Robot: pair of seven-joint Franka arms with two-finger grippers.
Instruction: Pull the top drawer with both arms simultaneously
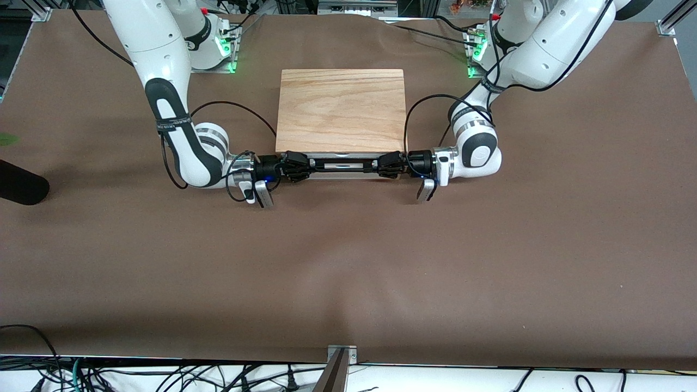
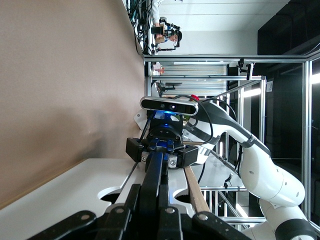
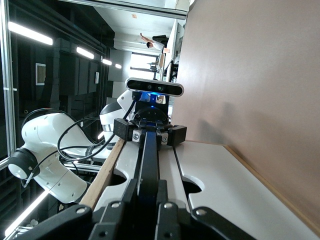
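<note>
The top drawer's white front panel (image 1: 340, 164) shows just under the cabinet's light-wood top slab (image 1: 342, 109), on the side facing the front camera. Its thin black handle (image 1: 343, 169) runs along the front. My left gripper (image 1: 389, 163) is shut on the handle's end toward the left arm. My right gripper (image 1: 294, 164) is shut on the other end. In the left wrist view my left gripper (image 2: 159, 192) clamps the handle (image 2: 152, 172), with the right gripper (image 2: 161, 150) farther along it. The right wrist view shows my right gripper (image 3: 148, 189) clamped on the handle (image 3: 148, 157). No wooden interior shows.
The cabinet stands mid-table between the two arm bases on brown paper (image 1: 348, 272). A dark object (image 1: 19, 185) lies at the right arm's end of the table. A camera mount (image 1: 340, 365) sits at the table edge nearest the front camera.
</note>
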